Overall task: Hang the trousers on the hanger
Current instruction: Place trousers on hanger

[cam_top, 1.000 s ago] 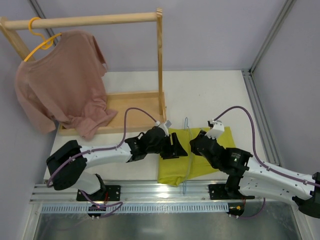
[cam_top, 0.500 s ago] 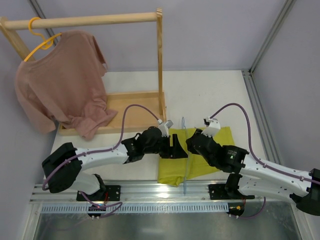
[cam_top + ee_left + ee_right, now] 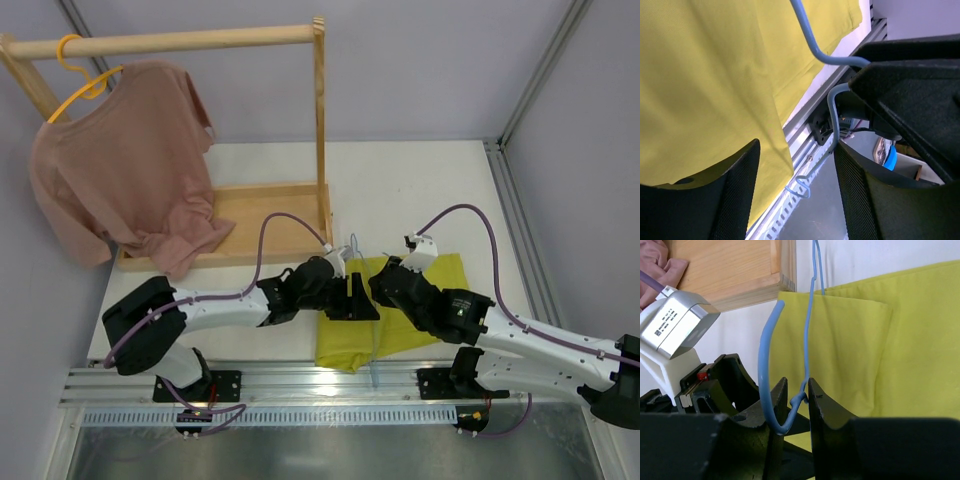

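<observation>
Robot lab test cell, not home. Plain grey enclosure walls (image 3: 420, 70), aluminium profile frame (image 3: 535, 75), white table (image 3: 420, 190). Robot arms (image 3: 215, 305) bolted to slotted rail (image 3: 330, 380) (purple cables (image 3: 480, 215) looping loose). Small wooden clothes rack (image 3: 320, 130) stands on tabletop.

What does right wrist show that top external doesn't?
Only right wrist: the right pincer is shut on the blue hanger, gripping the twisted neck under its hook. From above, the arms hide that grip. Only top external: the rack's rail, with the yellow hanger on it carrying the pink shirt. Both: the trousers lying flat, the blue hanger's wire over them, the wooden tray and a bit of the pink shirt.
</observation>
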Controlling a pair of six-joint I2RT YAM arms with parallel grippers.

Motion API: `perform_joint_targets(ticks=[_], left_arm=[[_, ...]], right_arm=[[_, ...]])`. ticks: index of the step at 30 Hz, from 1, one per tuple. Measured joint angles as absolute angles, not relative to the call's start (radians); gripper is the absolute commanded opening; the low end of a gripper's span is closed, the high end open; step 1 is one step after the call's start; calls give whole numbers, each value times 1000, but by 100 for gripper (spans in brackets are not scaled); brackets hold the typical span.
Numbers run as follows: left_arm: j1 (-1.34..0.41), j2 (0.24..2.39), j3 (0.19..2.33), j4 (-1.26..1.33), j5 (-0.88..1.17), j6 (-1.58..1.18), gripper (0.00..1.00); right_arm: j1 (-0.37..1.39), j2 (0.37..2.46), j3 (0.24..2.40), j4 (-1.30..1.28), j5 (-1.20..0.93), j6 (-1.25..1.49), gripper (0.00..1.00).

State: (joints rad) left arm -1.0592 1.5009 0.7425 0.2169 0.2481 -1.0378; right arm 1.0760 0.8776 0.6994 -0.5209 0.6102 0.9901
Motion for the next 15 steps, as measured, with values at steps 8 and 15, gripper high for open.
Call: perform_joint_targets(ticks=[8,15], left_arm=[[-1059,1527,752,304,251,-1104,54],[-1059,1540,757,340,253,-1161,15]], right_arm=[[1076,877,699,-520,611,1003,26],[1076,875,699,-521,609,1008,26]])
